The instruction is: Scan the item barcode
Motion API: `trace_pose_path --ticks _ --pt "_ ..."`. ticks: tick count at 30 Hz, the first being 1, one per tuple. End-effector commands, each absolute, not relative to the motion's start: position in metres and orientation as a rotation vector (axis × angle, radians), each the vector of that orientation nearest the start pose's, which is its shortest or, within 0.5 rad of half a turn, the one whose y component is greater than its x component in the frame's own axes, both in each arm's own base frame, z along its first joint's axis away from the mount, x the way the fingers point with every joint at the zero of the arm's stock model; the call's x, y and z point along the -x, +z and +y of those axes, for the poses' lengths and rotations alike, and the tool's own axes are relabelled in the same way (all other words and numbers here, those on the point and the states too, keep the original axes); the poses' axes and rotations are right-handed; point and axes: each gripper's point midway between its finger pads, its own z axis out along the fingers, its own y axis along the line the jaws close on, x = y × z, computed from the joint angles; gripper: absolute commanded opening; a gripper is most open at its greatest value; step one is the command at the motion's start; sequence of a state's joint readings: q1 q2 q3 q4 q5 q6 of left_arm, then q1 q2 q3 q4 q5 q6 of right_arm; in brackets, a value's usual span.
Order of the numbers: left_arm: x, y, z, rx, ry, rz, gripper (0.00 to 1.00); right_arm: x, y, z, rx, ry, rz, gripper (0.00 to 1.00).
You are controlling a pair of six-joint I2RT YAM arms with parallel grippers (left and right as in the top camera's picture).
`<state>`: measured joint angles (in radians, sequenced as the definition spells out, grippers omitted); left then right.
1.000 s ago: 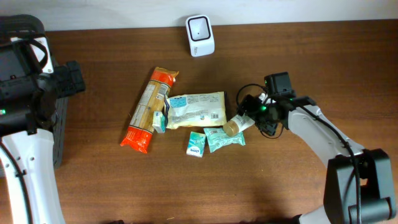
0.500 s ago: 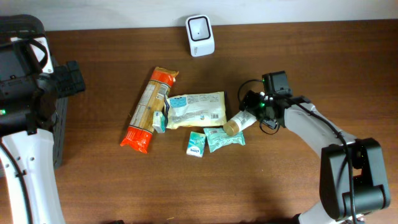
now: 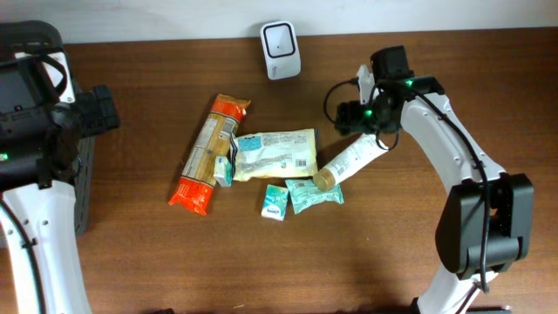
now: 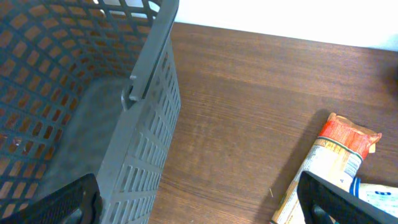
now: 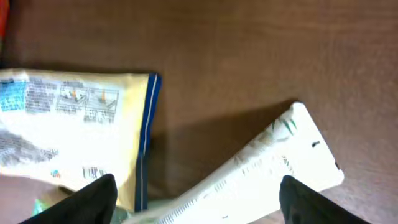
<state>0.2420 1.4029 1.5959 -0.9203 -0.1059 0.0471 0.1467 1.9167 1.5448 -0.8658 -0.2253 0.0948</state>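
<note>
Surface [image 3: 436, 262]: dark brown wood, on which all items are laid
Tube [image 3: 349, 162]: a white tube with a tan cap, laid diagonally right of centre; its cap end is seen touching the teal packet, its flat end pointing far-right, just below the right fingers; nothing is seen gripping it
Right gripper [image 3: 356, 116]: held above the surface, over the flat end of the tube; the fingers [image 5: 102, 193] are seen spread apart with nothing between them
Left gripper [image 4: 199, 202]: kept at the far left beside the basket; the fingers [image 4: 342, 199] are seen spread wide and empty
Scanner [image 3: 281, 37]: a white unit placed at the far edge, centre
Yellow pouch [image 3: 275, 154]: laid flat at centre, left of the tube
Orange bag [image 3: 210, 154]: a long pack laid diagonally, left of the pouch
Teal packet [image 3: 315, 194]: laid near the tube's cap
Small box [image 3: 275, 201]: laid just left of the teal packet
Basket [image 4: 74, 124]: grey mesh, at the left edge
</note>
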Motion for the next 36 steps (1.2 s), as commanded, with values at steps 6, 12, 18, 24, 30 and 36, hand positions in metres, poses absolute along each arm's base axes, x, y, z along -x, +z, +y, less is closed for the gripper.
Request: trace_pose_path --ticks 6,12,18,24,30,36 --pt "-0.372 0.321 0.113 0.297 0.276 2.278 0.99 -0.476 0.057 0.123 0.142 0.447 2.727 0.83" --pt "-0.372 0.321 0.113 0.296 0.276 2.278 0.99 -0.429 0.027 0.110 0.097 0.406 2.968 0.88" --pt "-0.372 0.321 0.113 0.296 0.276 2.278 0.99 -0.367 0.025 0.056 -0.147 0.396 3.250 0.84" --pt "-0.372 0.321 0.113 0.296 0.276 2.279 0.99 -0.363 0.095 0.073 0.174 0.510 3.244 0.78" --pt "-0.372 0.321 0.113 0.297 0.276 2.279 0.99 -0.347 0.130 0.154 0.616 0.433 3.167 0.24" --pt "-0.372 0.321 0.113 0.296 0.276 2.278 0.99 -0.331 0.104 0.175 0.820 0.308 3.157 0.09"
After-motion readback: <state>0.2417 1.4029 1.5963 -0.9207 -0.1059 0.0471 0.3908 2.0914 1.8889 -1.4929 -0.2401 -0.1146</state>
